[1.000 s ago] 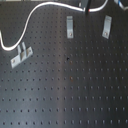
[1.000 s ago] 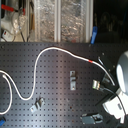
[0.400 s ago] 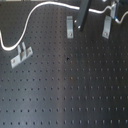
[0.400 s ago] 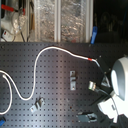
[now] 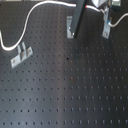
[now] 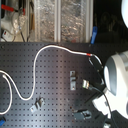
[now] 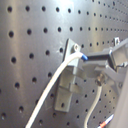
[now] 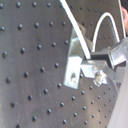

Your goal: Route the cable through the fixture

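1. The robot's dark claw [image 7: 102, 67] holds the long thin white cable [image 6: 35, 65]. Both wrist views show its tips pinched on the cord, right beside a small shiny metal clip [image 7: 70, 80].
2. In the first wrist view the cable runs across that clip and touches it.
3. There is one cable. In the second exterior view it starts at the left edge, dips low, climbs up and over near the top middle, and runs on past a short red band [image 6: 88, 53] in the upper right.
4. I count three metal clips in the first exterior view: one at the left [image 5: 21, 54], one at the top middle [image 5: 70, 26] and one at the top right [image 5: 106, 27].
5. All of them sit on a big black board full of small holes [image 5: 65, 90].
6. The white round arm [image 6: 116, 75] fills the right side of the second exterior view and hides part of the board.
7. Clear boxes [image 6: 60, 20] stand behind the board at the top of that picture.
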Tool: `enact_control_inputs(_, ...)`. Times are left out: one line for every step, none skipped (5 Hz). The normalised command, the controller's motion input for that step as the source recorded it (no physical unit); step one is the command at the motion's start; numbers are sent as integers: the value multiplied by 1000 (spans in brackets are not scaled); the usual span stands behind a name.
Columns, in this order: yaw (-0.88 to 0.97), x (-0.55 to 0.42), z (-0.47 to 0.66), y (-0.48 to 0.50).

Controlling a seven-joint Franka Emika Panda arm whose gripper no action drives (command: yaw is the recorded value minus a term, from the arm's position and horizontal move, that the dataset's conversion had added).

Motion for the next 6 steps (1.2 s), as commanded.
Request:
enact_control_inputs(-17, -360, 9, -32)
enact_control_inputs(0, -170, -31, -11)
enact_control_inputs(0, -124, -99, 11)
enact_control_inputs(0, -2, -160, -4)
enact_control_inputs(0, -1, -146, -3)
enact_control_inputs(0, -134, -81, -99)
